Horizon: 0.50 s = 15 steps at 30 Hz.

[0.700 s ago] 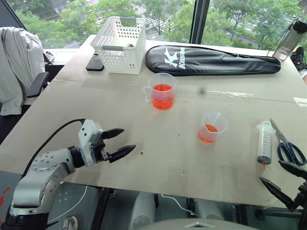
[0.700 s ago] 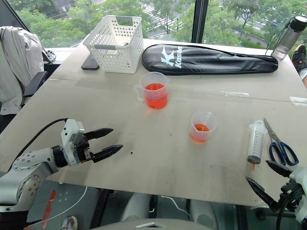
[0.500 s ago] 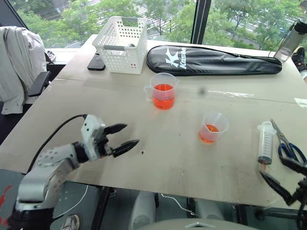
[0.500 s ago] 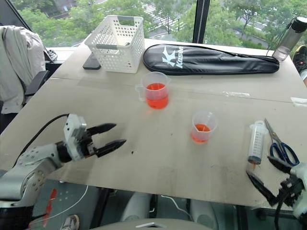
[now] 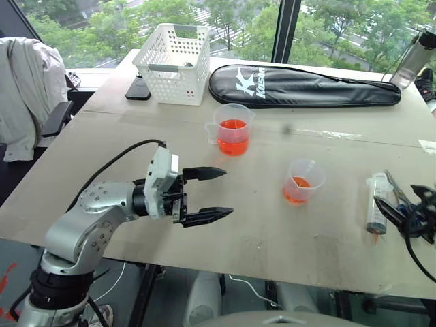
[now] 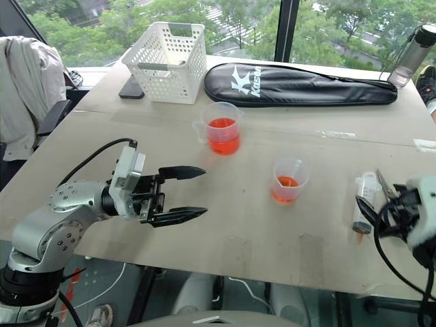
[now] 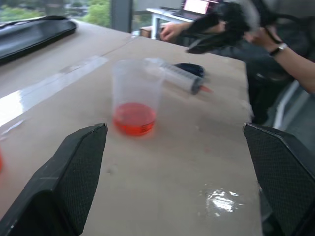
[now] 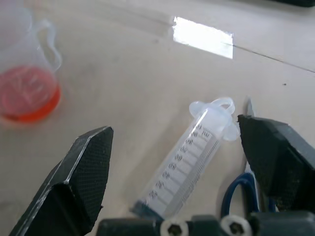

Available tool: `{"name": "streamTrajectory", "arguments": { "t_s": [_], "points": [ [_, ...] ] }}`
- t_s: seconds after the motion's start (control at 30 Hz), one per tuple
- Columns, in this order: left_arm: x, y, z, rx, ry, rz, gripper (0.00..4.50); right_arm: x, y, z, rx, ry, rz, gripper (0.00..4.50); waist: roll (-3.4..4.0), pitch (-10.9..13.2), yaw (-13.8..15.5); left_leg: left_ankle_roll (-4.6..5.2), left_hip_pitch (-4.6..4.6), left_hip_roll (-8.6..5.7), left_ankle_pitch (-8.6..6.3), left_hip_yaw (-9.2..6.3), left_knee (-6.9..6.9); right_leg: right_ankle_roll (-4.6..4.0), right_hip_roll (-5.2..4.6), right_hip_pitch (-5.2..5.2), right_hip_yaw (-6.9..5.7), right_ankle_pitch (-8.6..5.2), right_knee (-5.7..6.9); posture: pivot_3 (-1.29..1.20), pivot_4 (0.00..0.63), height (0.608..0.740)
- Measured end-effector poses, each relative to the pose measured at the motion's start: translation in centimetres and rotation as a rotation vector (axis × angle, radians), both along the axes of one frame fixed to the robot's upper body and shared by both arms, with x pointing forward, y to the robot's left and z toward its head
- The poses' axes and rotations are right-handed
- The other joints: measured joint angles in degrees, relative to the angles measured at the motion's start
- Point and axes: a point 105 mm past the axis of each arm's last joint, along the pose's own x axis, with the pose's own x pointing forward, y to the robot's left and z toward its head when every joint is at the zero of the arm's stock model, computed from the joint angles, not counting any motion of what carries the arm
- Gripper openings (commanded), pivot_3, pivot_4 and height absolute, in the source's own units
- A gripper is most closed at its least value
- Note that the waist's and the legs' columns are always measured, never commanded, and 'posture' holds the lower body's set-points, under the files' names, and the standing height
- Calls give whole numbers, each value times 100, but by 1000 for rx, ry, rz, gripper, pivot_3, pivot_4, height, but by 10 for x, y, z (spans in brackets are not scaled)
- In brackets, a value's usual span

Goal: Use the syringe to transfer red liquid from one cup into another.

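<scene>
Early stage: syringe [image 5: 377, 204] lies untouched, right of the small cup [image 5: 302, 181]. Right gripper [image 8: 182, 172] hovers over it, spread wide; left gripper [image 5: 208, 194] wide too, empty. Draw and transfer remain.

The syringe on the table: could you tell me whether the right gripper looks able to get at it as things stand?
Probably yes: the right gripper hangs open over the syringe, nothing between them, though the scissors lie close alongside.

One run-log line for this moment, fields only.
left gripper: open, empty | right gripper: open, over syringe | syringe: flat on table | handled cup, small cup: red liquid
</scene>
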Motion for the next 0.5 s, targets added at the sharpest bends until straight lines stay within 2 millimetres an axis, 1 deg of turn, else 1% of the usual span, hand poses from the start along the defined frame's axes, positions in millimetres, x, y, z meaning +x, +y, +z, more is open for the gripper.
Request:
{"name": "streamTrajectory", "arguments": {
  "t_s": [0.1, 0.2, 0.23, 0.3, 0.37, 0.5],
  "points": [
    [-3, -9, 5, 18, -56, -77, 4500, 12, -12, -11, 89, 151, -99, 4379, -4, 0, 11, 1, -9, -3, 0, -3, 3, -9, 4, -1, 3, 5, 0, 0, 150, 724],
    [0, -12, 11, 16, -96, -94, 4500, 21, -28, -23, 114, 325, -166, 4379, 0, 2, 22, 6, -17, -9, -2, -4, 0, -9, 4, -1, 7, 3, -1, 0, 150, 724],
    [0, -12, 12, 10, -106, -96, 4500, 25, -36, -24, 132, 355, -206, 4379, 0, 2, 16, 11, -16, -11, -6, -1, -1, -6, 4, -1, 11, 2, -2, 0, 150, 724],
    [0, -14, 11, 9, -117, -97, 4500, 33, -43, -24, 175, 379, -244, 4379, 0, 2, 1, 16, -17, -11, -9, 1, 0, -2, 7, -1, 17, 0, -3, 0, 150, 724],
    [0, -17, 10, -3, -126, -96, 4500, 43, -47, -23, 232, 438, -267, 4379, 1, 3, -38, 17, -12, -11, -9, 3, -1, -1, 12, -2, 25, 1, -1, 0, 150, 724],
    [-1, -18, 7, -16, -116, -83, 4500, 49, -44, -23, 278, 523, -269, 4379, 0, 3, -83, 17, -13, -3, -9, -8, 1, -1, 36, 0, 36, 2, 0, 0, 150, 724]
  ]
}}
